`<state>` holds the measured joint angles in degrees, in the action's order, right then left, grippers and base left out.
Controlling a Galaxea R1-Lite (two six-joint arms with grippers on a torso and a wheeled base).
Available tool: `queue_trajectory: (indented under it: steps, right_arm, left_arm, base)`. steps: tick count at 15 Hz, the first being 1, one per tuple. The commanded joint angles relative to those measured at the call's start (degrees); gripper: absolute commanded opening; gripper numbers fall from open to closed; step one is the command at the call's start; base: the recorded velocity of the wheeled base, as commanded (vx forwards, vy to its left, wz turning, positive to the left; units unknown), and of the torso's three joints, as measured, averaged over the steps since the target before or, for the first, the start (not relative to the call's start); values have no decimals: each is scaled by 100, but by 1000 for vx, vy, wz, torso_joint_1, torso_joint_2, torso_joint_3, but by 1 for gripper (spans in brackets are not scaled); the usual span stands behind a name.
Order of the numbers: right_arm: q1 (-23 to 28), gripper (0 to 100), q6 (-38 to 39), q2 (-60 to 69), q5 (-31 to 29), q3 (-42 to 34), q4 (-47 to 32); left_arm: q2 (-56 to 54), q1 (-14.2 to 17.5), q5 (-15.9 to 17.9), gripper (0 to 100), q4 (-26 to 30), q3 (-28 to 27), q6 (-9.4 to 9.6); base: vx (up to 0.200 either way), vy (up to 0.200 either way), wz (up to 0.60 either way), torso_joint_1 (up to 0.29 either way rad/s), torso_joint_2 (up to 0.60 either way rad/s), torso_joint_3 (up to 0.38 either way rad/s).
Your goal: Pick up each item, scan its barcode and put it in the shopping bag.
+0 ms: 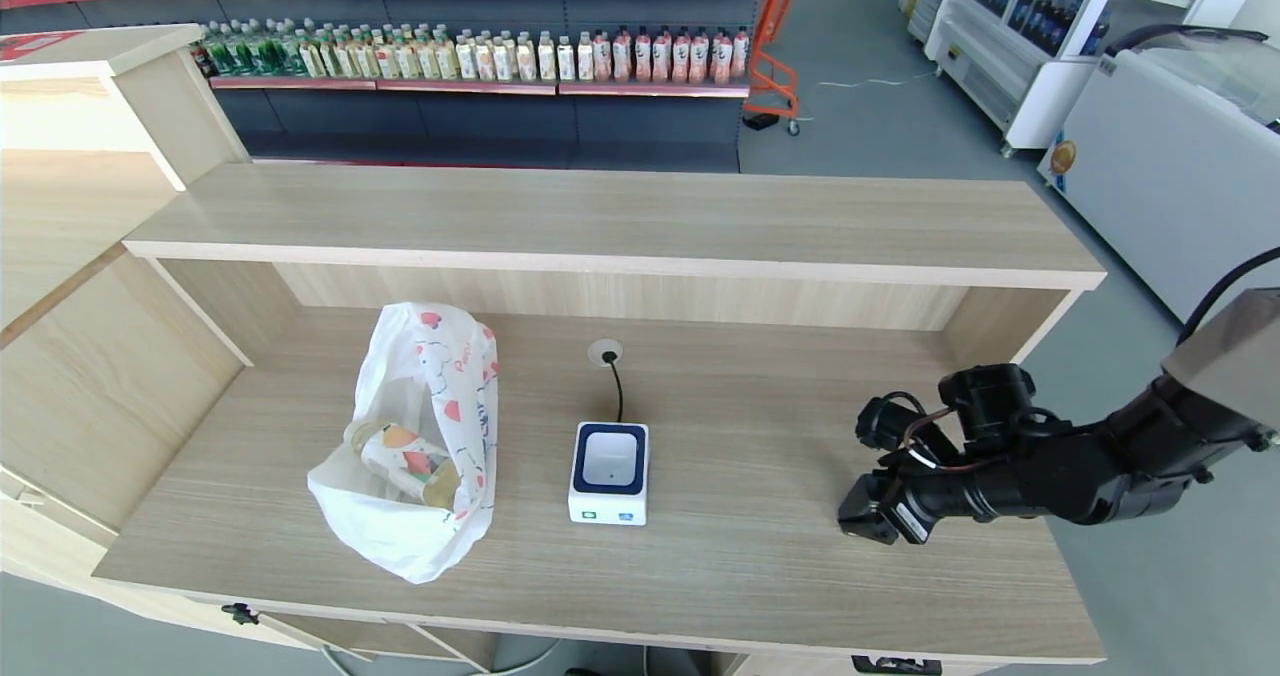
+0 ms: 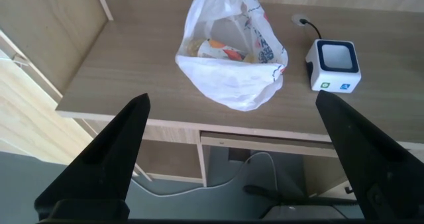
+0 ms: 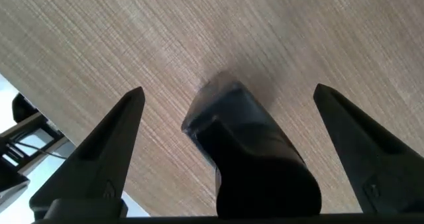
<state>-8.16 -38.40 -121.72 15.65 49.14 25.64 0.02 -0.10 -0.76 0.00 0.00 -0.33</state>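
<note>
Limply, the shopping bag (image 1: 400,528) sags left of the scanner (image 1: 609,472) on the tabletop (image 1: 760,566), a light bottle (image 1: 405,461) inside; its soft rim looks the likeliest hold. Left end effector (image 2: 232,97) and right end effector (image 3: 228,95) gape empty.

A white plastic bag (image 1: 432,376) printed with red and pink figures lies slumped on the counter (image 1: 750,536), toward its left side, with its mouth open. Inside it, a bottle (image 1: 405,461) with a pale cap and a colourful label lies on its side, seen through the opening and the thin plastic. Just right of the bag, apart from it, sits the scanner (image 1: 609,471): a small white box with a dark blue frame around its pale, upward-facing window and two small marks on its near face. A black cable (image 1: 617,391) runs from its back to a round hole in the counter.
</note>
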Motion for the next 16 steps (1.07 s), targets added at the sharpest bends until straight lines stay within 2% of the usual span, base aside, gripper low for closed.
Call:
queue_trajectory:
  steps: [1,6,9,11,14,15,16]
  right_arm:
    - [-90,0,-1,-264,-1,34,38]
    - [-116,0,70,-211,17,17,302]
    - [-72,0,122,175,333,-27,337]
    - [60,0,254,703,342,-177,337]
    - [569,0,149,1915,307,-1091,723]
    - [807,0,-405,2320,298,-1671,1137]
    - [939,0,-1275,2522,377,-2040,1550]
  left_arm:
    - [-2,1,-4,100,0,0,-2]
    - [-2,1,-4,100,0,0,-2]
    - [-2,1,-4,100,0,0,-2]
    - [-2,1,-4,100,0,0,-2]
    - [-2,1,-4,100,0,0,-2]
    - [-2,1,-4,100,0,0,-2]
    - [-2,1,-4,100,0,0,-2]
  base:
    - [0,0,0,0,0,0]
    - [0,0,0,0,0,0]
    - [0,0,0,0,0,0]
    - [0,0,0,0,0,0]
    - [0,0,0,0,0,0]
    - [0,0,0,0,0,0]
    - [0,0,0,0,0,0]
